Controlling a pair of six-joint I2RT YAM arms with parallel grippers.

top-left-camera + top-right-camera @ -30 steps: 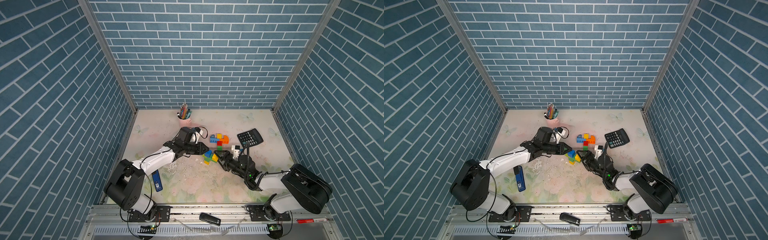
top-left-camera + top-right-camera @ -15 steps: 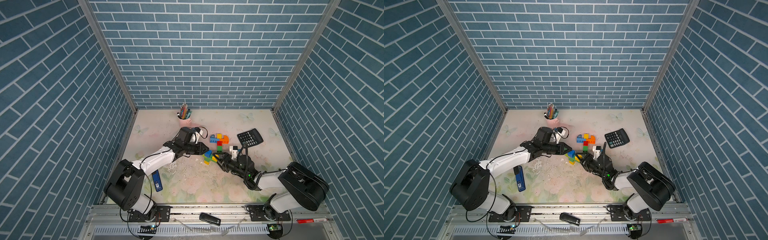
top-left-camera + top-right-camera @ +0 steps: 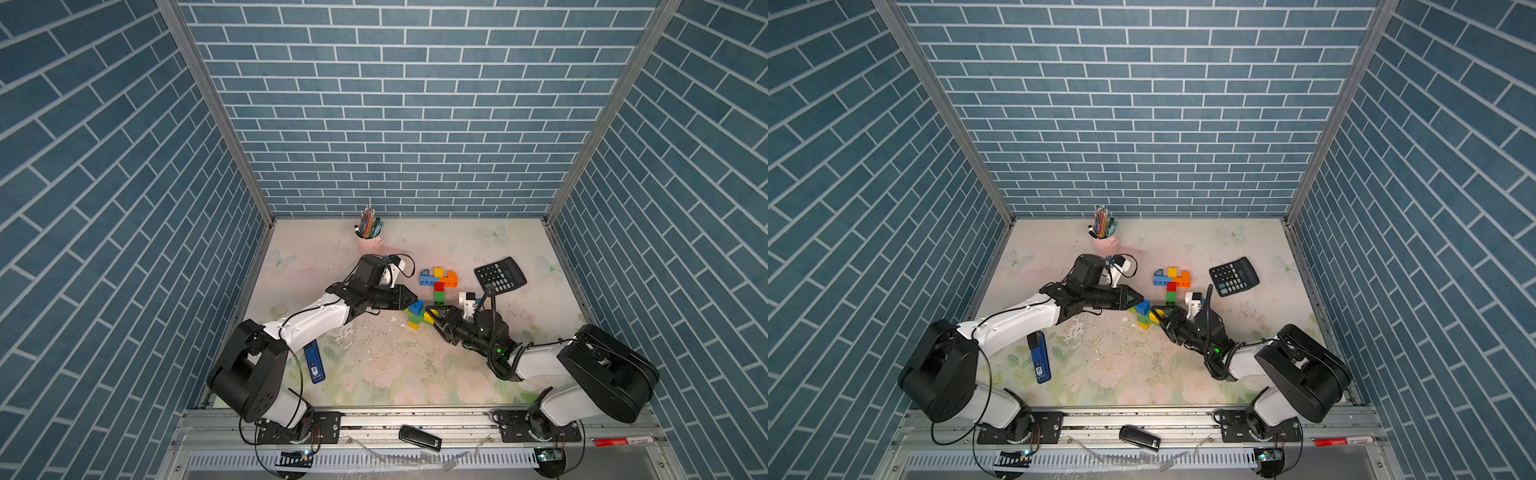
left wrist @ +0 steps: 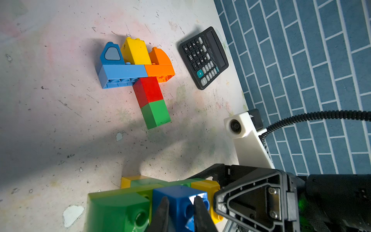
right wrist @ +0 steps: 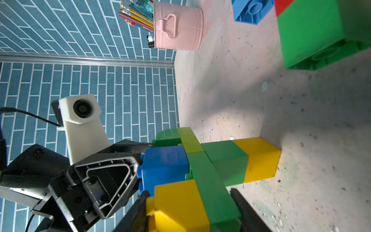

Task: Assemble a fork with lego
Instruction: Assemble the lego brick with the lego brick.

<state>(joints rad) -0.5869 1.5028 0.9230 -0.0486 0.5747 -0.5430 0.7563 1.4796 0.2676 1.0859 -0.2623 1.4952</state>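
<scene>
Left gripper: clenched on the studded end of a blue brick. The brick is joined into a small lego cluster of green, lime and yellow bricks, held up over mid-table between the two arms.

Right gripper: jaws straddle the cluster's yellow brick and green bar. One finger touches; cannot tell if it grips firmly.

A second lego piece lies flat just beyond, near a calculator.

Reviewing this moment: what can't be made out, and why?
Whether the right tool presses the near yellow brick: right wrist view, contact hidden behind it; top views, too small.
Held end of lego cluster: left wrist view, cut off by the edge.
Label on blue device: top views, too small.
</scene>
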